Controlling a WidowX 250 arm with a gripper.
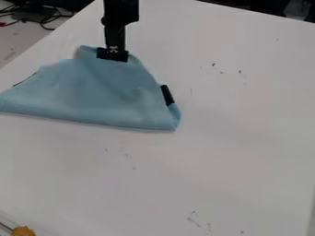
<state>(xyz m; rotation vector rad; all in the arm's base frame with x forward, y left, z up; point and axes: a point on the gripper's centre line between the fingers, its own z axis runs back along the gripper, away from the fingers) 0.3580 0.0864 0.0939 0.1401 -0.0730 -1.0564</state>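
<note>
A: Largest item?
B: Tabletop (227,124), one, pale and smooth, spanning most of the frame, its left edge running at a slant across the upper left corner.
A: Next in size?
B: Cloth (98,94), one, light blue, upper left of the frame. Roughly triangular as it lies—broad lower edge running from the left border towards the centre, narrower top beneath the gripper (113,56).
A: And the arm?
B: Robot arm (120,14), one, black, entering at the top edge, left of centre, and pointing down. Gripper at its lower end, black, over the cloth's upper edge.
A: State of the jaws?
B: Cannot be told, whether apart, together or clamped on the cloth.
A: Smaller lots?
B: Cables (46,20), several, black, with a bit of red among them, loosely looped in the upper left corner, beyond the tabletop's edge.
A: Further?
B: Black strip (167,95), one, short, at the cloth's right side, just above its lower right corner. Yellow-orange piece (23,231), one, partly cut off at the lower left.
A: Smallest?
B: Dark specks (213,64), a few—upper right of the frame, on the tabletop. Faint scuffs (194,219) near the bottom, right of centre.
</note>
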